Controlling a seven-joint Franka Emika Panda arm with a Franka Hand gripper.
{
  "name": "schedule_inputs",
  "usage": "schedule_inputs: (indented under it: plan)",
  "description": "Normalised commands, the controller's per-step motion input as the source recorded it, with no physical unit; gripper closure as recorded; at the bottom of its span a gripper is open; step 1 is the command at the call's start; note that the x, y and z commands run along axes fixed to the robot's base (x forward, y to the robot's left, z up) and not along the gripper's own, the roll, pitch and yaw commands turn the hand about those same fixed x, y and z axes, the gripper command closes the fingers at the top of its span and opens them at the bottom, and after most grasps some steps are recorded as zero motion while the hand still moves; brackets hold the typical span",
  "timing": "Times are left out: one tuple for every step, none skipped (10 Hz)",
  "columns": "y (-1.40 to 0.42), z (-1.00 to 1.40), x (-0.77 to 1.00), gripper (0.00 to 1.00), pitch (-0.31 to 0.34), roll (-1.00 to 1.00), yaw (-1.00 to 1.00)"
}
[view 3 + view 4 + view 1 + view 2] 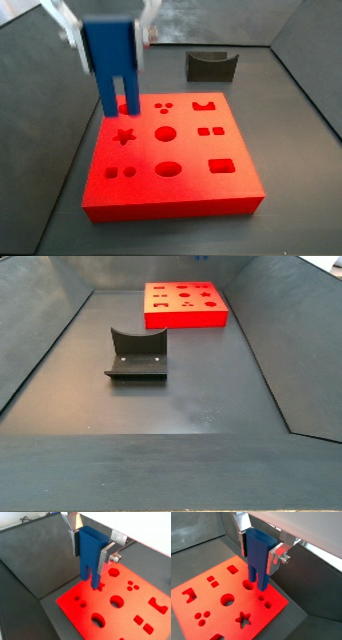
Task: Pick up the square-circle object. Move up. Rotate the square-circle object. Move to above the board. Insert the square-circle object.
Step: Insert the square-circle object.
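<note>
The square-circle object is a narrow blue peg block, held upright with its two prongs pointing down. My gripper is shut on it, one silver finger on each side; the same grip shows in the other wrist view, gripper on the blue block. In a side view the gripper hangs the block over a far corner of the red board. The prong tips are well above the board's face. The gripper is outside the view that shows the board far off.
The dark fixture stands on the floor beyond the board, and mid-floor in a side view. Sloping dark grey walls enclose the floor on all sides.
</note>
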Motion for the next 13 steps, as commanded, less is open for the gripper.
schedule_inputs:
  plan:
    - [-0.35,-0.52,0.19,1.00,-0.076,0.30,0.05]
    - [-0.37,-0.60,0.08,1.00,-0.093,0.28,0.10]
    - [-0.31,-0.53,0.03,1.00,-0.083,0.22,0.07]
    - [-0.11,-0.40,0.00,1.00,-0.011,0.09,0.00]
    - [0.00,-0.38,-0.21,1.00,-0.019,-0.01,0.00]
    - [0.00,-0.38,-0.07,1.00,-0.040,-0.04,0.00]
    - [0.00,-0.37,0.00,1.00,-0.026,-0.01,0.00]
    - [0.00,-0.31,0.00,1.00,-0.036,-0.01,0.00]
    - [0.00,-0.27,0.00,1.00,-0.017,0.00,0.00]
    - [0.00,-0.26,0.00,1.00,-0.034,0.01,0.00]
    - [0.00,-0.23,0.00,1.00,-0.046,0.02,0.00]
    - [0.00,-0.15,0.00,1.00,-0.033,0.03,0.00]
    - [-0.02,-0.17,-0.01,1.00,-0.057,0.02,0.00]
